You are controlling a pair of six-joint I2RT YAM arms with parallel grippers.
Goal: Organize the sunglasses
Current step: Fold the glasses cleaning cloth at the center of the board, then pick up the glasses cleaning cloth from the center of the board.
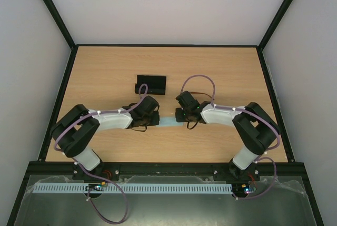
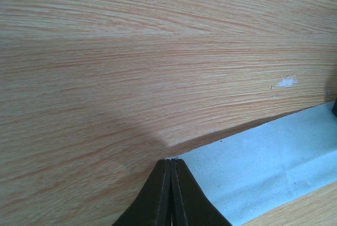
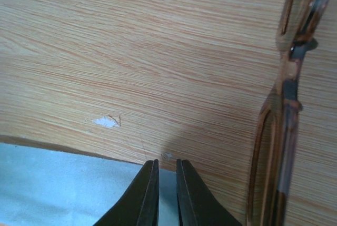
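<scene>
Pale bench [image 1: 105,68] carried a blue cloth [image 2: 263,157]; left tool [image 2: 171,165] pinched shut on one corner, right tool [image 3: 167,164] nearly closed at the opposite edge, likely flattening it for the sunglasses [image 3: 287,105].

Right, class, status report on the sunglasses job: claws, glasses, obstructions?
Left claw shut on blue cloth corner. Right claw slightly open at the cloth's opposite end. Sunglasses on table beside right claw, ungripped. Nothing blocking them.

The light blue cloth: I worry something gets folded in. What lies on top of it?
On the cloth nothing shows across its visible blue surface; the sunglasses sit beside it on the table. The left end effector and right end effector hide its ends.
</scene>
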